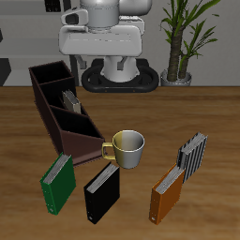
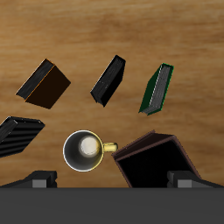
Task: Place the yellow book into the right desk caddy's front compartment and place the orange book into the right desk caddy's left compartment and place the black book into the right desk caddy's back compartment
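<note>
The right desk caddy is a long maroon box with partitions; its slanted low end points toward the mug and shows in the wrist view. The yellow book stands edge-on inside the caddy, in a middle section. The black book and the orange book lie near the table's front edge. My gripper hangs high above the table over the mug, open and empty. Its fingertips are spread wide.
A cream mug stands beside the caddy's low end. A green book lies beside the black book. A black-and-white striped book stands behind the orange book. A potted plant is at the back.
</note>
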